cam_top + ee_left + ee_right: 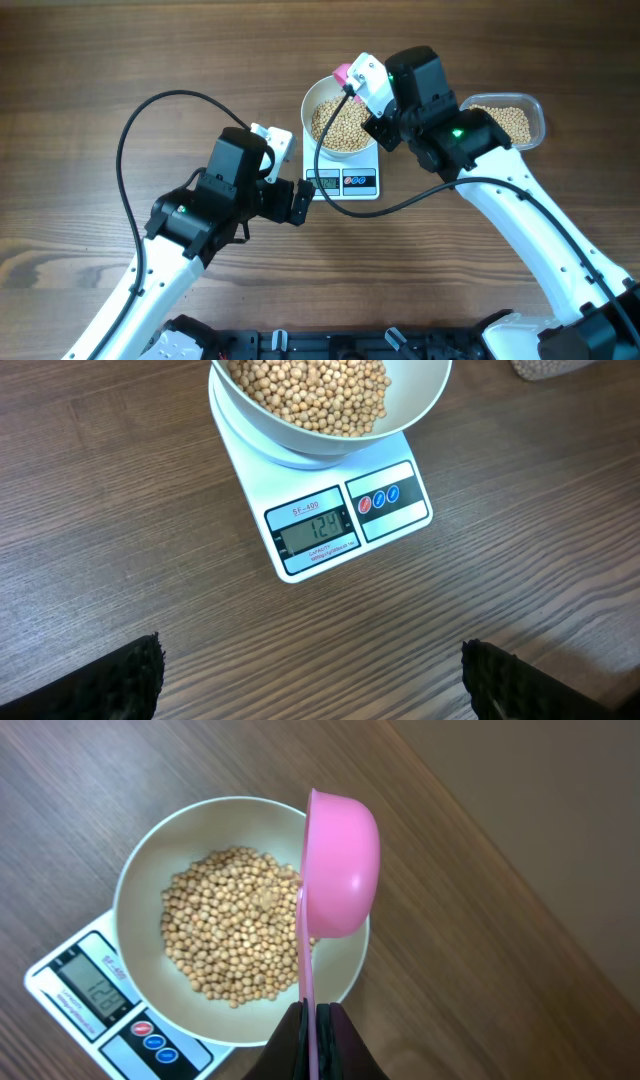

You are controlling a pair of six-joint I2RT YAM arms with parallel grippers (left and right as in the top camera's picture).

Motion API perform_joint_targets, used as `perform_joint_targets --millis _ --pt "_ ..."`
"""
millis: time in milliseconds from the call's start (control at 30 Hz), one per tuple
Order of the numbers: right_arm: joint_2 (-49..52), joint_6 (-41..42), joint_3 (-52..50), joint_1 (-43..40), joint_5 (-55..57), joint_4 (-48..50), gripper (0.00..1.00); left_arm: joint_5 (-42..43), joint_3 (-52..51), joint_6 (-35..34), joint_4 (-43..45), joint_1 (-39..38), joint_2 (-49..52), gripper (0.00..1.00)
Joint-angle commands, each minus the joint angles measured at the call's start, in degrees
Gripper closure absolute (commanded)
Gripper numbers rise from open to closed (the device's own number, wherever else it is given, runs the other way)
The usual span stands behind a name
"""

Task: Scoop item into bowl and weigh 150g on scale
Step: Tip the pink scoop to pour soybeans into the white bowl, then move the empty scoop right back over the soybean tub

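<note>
Right tool (312,1032) clamps pink scoop (345,870) — its inside unseen; left tool (315,685) apart, cropped.

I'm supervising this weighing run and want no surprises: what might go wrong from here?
1. The scale reads 124, so another full pink scoop could overshoot 150.
2. The scoop, pinched in the right gripper, hangs over the rim of the bowl; beans tipped from there might miss.
3. The open left gripper sits near the scale's front; a nudge would disturb the reading.
</note>
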Motion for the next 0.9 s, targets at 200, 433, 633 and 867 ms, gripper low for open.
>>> perform_joint_targets --millis 200,433,633,867 --pt "-0.6 9.7 1.2 -0.8 -4.7 0.3 0.96 0.7 0.2 1.1 0.2 -0.2 0.0 0.0" --pt "-0.6 1.1 1.2 -0.4 1.0 -0.5 0.96 0.7 0.2 1.1 0.2 -0.2 0.0 0.0" --pt "-0.6 5.8 1.2 0.2 6.0 0.3 0.96 0.7 0.2 1.1 0.2 -0.2 0.0 0.0" --pt "-0.8 25.4 1.2 -2.3 -3.4 0.9 0.96 0.7 0.2 1.1 0.2 -0.2 0.0 0.0"
